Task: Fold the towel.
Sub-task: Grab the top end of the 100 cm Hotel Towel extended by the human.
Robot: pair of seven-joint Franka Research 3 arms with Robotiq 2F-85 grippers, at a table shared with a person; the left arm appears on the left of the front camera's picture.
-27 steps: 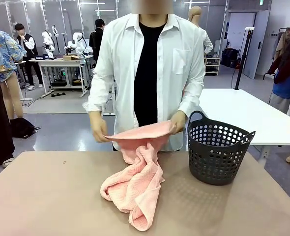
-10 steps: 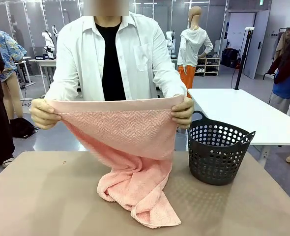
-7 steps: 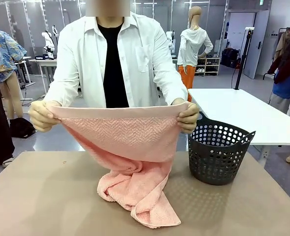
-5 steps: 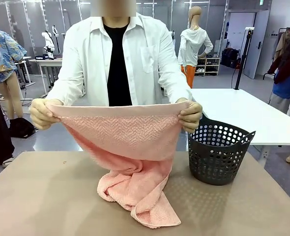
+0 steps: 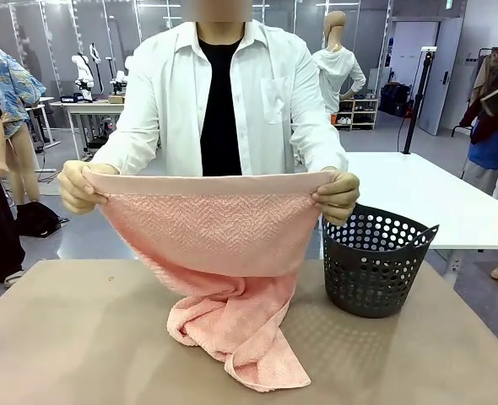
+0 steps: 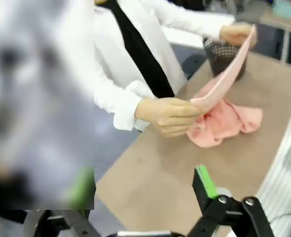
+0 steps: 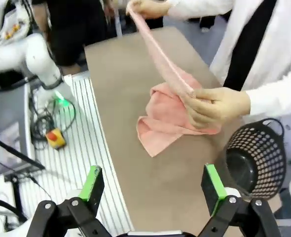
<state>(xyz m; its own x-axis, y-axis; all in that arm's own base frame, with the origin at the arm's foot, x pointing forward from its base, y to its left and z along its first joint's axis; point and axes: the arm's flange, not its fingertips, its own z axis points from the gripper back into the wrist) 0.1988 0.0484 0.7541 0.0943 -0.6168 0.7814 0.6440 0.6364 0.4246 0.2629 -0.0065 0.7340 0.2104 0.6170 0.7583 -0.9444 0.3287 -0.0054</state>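
A person at the far side holds the light pink towel (image 5: pixel 215 236) up by two corners, one in each hand (image 5: pixel 80 187). Its plain band is stretched level at chest height. The lower half hangs down and lies bunched on the table (image 5: pixel 63 337). In the left wrist view my left gripper (image 6: pixel 143 185) is open and back from the table's near corner, with the towel (image 6: pixel 224 118) well ahead of it. My right gripper (image 7: pixel 153 185) is open too, high above the table edge, and the towel (image 7: pixel 160 118) lies far beyond its fingers. Nothing sits between either pair of fingers.
A dark perforated basket (image 5: pixel 376 261) stands on the table to the right of the towel, close to the person's hand (image 5: pixel 338 196); it is also in the right wrist view (image 7: pixel 256 158). The other white arm (image 7: pixel 37 54) is off the table's side. A white table (image 5: pixel 418 194) is behind.
The person has lifted the towel's top edge higher and spread it wide between both hands, then shifted slightly to the right. Both grippers have stayed open.
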